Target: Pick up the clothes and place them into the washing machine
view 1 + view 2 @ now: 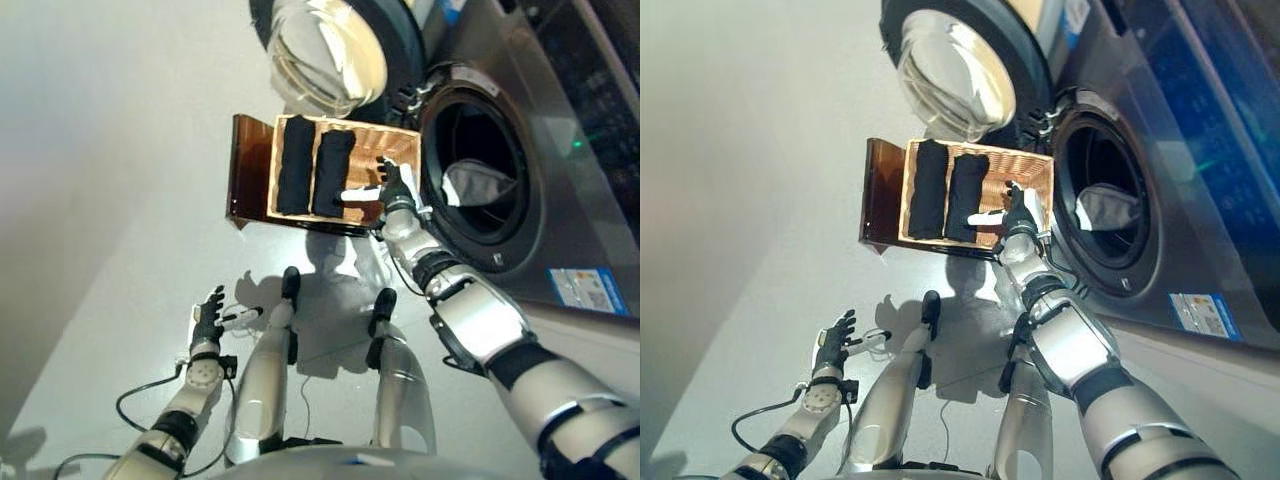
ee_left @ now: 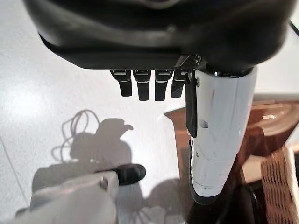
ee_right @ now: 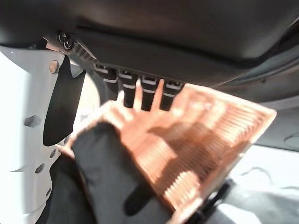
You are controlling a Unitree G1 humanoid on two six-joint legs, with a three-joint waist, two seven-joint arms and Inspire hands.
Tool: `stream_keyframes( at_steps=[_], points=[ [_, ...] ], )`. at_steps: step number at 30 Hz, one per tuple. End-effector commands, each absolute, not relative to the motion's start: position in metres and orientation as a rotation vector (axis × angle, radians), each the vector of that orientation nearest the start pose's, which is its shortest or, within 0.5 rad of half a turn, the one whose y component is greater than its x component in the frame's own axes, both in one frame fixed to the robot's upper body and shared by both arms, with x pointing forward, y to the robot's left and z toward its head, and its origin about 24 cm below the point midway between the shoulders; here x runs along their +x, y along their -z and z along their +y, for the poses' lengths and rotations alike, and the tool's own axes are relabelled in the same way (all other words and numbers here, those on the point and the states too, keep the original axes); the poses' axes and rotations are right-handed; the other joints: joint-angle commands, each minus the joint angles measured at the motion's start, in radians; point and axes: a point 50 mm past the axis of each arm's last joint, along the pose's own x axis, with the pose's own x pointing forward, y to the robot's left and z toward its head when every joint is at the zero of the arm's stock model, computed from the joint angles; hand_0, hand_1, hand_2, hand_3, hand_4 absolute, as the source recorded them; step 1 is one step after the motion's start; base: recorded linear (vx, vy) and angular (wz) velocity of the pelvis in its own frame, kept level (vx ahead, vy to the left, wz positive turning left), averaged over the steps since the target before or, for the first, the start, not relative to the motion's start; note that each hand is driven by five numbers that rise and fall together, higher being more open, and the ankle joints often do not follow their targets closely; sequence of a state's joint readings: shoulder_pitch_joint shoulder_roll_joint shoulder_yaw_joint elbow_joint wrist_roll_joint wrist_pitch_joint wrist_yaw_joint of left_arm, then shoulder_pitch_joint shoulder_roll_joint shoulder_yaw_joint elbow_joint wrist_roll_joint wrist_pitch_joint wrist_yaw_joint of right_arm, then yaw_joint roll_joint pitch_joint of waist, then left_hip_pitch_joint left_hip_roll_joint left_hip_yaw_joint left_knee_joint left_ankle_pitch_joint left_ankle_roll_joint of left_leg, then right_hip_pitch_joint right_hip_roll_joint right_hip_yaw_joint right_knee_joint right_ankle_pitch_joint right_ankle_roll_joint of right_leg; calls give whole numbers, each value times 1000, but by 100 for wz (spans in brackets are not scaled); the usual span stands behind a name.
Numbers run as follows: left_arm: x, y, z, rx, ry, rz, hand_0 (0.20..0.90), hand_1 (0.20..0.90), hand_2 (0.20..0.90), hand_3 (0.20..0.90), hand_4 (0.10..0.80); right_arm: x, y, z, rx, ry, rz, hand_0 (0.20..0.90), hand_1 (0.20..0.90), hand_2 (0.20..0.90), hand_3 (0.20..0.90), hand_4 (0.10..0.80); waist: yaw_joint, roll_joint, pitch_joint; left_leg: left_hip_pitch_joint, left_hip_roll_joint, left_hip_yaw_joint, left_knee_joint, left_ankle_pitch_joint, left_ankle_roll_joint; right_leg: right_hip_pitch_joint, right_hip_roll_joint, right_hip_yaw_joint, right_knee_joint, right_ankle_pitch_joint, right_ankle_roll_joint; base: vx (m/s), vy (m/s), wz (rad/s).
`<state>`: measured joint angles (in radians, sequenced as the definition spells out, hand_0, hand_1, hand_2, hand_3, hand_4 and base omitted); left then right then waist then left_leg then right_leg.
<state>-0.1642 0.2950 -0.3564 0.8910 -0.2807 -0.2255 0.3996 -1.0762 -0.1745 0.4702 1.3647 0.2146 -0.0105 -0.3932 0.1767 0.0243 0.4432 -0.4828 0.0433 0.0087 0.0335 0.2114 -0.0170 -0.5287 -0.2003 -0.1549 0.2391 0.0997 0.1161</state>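
A front-loading washing machine [image 1: 560, 150] stood at the right with its round glass door [image 1: 325, 50] swung wide open, leaving the dark drum opening [image 1: 480, 170] unblocked. A pale grey garment [image 1: 478, 185] already lay inside the drum. Just beside the opening, a wicker basket [image 1: 395, 140] sat on a dark brown wooden stand [image 1: 250, 170] on the pale floor [image 1: 120, 200]. Two dark rolled clothes [image 1: 296, 165] [image 1: 333, 172] lay side by side in the half of the basket farther from the machine; the half nearer the machine showed bare wicker.

The right hand [image 1: 392, 188] reached over the basket's near edge, beside the second dark roll, its fingers [image 3: 140, 91] straight and released, holding nothing, and its white-covered thumb pointing toward the clothes. The left hand [image 1: 208, 318] hung low over open floor, well apart from the basket, its fingers [image 2: 145, 84] relaxed and empty. Wide bare floor lay to the left of the stand.
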Motion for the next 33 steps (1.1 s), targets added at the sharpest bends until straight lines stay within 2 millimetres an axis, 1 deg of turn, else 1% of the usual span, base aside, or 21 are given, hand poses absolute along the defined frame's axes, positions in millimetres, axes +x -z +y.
stream_keyframes(
  at_steps=[1, 7, 9, 13, 14, 15, 18, 21, 22, 23, 25, 26, 27, 28, 29, 30, 32, 33],
  points=[
    [248, 48, 238, 365, -331, 314, 900, 900, 900, 900, 800, 421, -151, -136, -544, 258, 18, 900, 900, 900, 900, 800, 43, -30, 45, -106, -7, 22, 172, -148, -83, 58, -54, -30, -103, 2, 16, 14, 14, 32],
    [262, 26, 234, 366, -328, 204, 900, 900, 900, 900, 800, 425, -172, -150, -542, 320, -6, 900, 900, 900, 900, 800, 76, -22, 77, -158, -17, 11, 198, -158, -79, 34, -67, -45, -87, -7, 19, 11, 7, 19],
    [266, 20, 232, 357, -329, 169, 900, 900, 900, 900, 800, 425, -173, -157, -543, 348, 5, 900, 900, 900, 900, 800, 83, -16, 77, -182, -22, 8, 208, -162, -78, 15, -72, -49, -77, -11, 18, 23, 14, 19],
    [272, 4, 228, 328, -333, 88, 900, 900, 900, 900, 800, 426, -185, -167, -552, 396, -6, 900, 900, 900, 900, 800, 93, -5, 77, -221, -29, 7, 224, -169, -76, -10, -79, -57, -67, -17, 20, 25, 19, 12],
    [274, 1, 225, 322, -325, 67, 900, 900, 900, 900, 800, 426, -184, -170, -556, 409, 2, 900, 900, 900, 900, 800, 95, -2, 77, -229, -30, 8, 229, -172, -75, -16, -83, -58, -65, -19, 21, 25, 24, 7],
    [276, -4, 224, 312, -323, 41, 900, 900, 900, 900, 800, 425, -186, -177, -570, 431, 9, 900, 900, 900, 900, 800, 98, 3, 77, -238, -33, 8, 232, -174, -74, -22, -87, -60, -62, -20, 22, 27, 10, 10],
    [281, -18, 221, 297, -326, -28, 900, 900, 900, 900, 800, 425, -196, -188, -589, 481, -1, 900, 900, 900, 900, 800, 104, 12, 77, -260, -37, 9, 242, -180, -72, -40, -92, -61, -59, -22, 23, 18, 25, 9],
    [288, -42, 213, 299, -302, -148, 900, 900, 900, 900, 800, 422, -198, -204, -634, 543, 14, 900, 900, 900, 900, 800, 109, 23, 77, -279, -42, 10, 249, -186, -69, -54, -99, -60, -54, -28, 25, 20, 21, 5],
    [289, -47, 212, 307, -308, -177, 900, 900, 900, 900, 800, 422, -200, -206, -647, 556, 7, 900, 900, 900, 900, 800, 110, 25, 77, -283, -43, 11, 250, -187, -69, -58, -99, -60, -53, -28, 25, 20, 26, 7],
    [292, -53, 210, 307, -316, -205, 900, 900, 900, 900, 800, 421, -199, -209, -654, 570, 13, 900, 900, 900, 900, 800, 111, 27, 77, -289, -43, 13, 252, -188, -69, -64, -102, -59, -51, -29, 26, 21, 28, 6],
    [298, -66, 203, 275, -313, -262, 900, 900, 900, 900, 800, 418, -194, -222, -659, 602, 48, 900, 900, 900, 900, 800, 116, 39, 77, -298, -48, 10, 255, -188, -67, -72, -108, -61, -44, -32, 26, 9, 9, 2],
    [300, -75, 200, 268, -307, -307, 900, 900, 900, 900, 800, 417, -191, -228, -658, 613, 58, 900, 900, 900, 900, 800, 118, 43, 77, -303, -49, 9, 257, -189, -66, -75, -110, -63, -42, -34, 27, 15, 5, 4],
    [303, -86, 199, 270, -305, -357, 900, 900, 900, 900, 800, 416, -193, -233, -665, 626, 60, 900, 900, 900, 900, 800, 120, 47, 77, -308, -50, 7, 258, -191, -66, -80, -113, -63, -41, -35, 27, 11, 9, 5],
    [305, -93, 197, 262, -303, -385, 900, 900, 900, 900, 800, 415, -192, -235, -671, 631, 62, 900, 900, 900, 900, 800, 123, 52, 77, -312, -51, 7, 258, -190, -66, -86, -115, -64, -38, -35, 28, 6, 10, 5],
    [305, -93, 197, 262, -303, -385, 900, 900, 900, 900, 800, 415, -192, -235, -671, 631, 62, 900, 900, 900, 900, 800, 123, 52, 77, -313, -51, 7, 259, -190, -66, -87, -115, -64, -38, -35, 28, 9, 6, 3],
    [309, -111, 192, 246, -303, -461, 900, 900, 900, 900, 800, 412, -186, -242, -675, 641, 84, 900, 900, 900, 900, 800, 125, 59, 77, -319, -54, 7, 259, -193, -63, -94, -118, -63, -34, -37, 31, 13, -9, 3],
    [309, -125, 186, 231, -283, -529, 900, 900, 900, 900, 800, 410, -179, -245, -670, 641, 102, 900, 900, 900, 900, 800, 129, 67, 77, -330, -56, 5, 263, -195, -61, -101, -122, -66, -30, -40, 31, 6, -2, 2],
    [308, -129, 185, 230, -278, -550, 900, 900, 900, 900, 800, 409, -176, -247, -668, 643, 111, 900, 900, 900, 900, 800, 131, 71, 77, -333, -58, 4, 266, -197, -60, -107, -124, -65, -25, -42, 31, 10, 5, 4]
  ],
)
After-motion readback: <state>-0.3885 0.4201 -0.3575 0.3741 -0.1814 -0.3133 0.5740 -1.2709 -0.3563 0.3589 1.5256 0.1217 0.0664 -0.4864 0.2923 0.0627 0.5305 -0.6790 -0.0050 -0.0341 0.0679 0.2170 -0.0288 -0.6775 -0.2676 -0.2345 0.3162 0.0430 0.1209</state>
